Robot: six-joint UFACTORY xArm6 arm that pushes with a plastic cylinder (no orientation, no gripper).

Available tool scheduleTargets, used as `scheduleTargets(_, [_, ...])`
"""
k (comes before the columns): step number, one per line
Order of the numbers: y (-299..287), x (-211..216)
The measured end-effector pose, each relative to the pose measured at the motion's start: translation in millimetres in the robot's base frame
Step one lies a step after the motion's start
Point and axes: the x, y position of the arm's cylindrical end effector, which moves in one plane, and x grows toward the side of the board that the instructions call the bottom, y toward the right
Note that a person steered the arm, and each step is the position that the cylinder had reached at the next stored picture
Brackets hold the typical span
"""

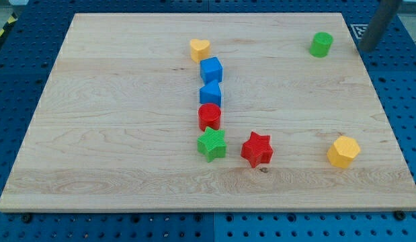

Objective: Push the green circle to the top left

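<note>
1 green circle [321,44] is logged at the view's top right; my tip [363,50], holding nothing, is placed just right of it, leftward push indicated.

Light was bright and even across the wooden board [127,134], with no glare on its surface. Shadows were soft and short, sitting close under each block, such as the red star [257,148] and the yellow hexagon [343,150]. The blocks were in reasonable focus, though slightly soft. The dark rod [377,27] at the view's top right looked blurred.
</note>
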Motion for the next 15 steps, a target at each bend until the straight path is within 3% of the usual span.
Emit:
scheduleTargets(1, [-29, -5])
scheduleTargets(6, [-48, 6])
scheduleTargets(8, [-118, 5])
scheduleTargets(10, [-213, -41])
scheduleTargets(11, [-254, -42])
scheduleTargets(15, [-257, 4])
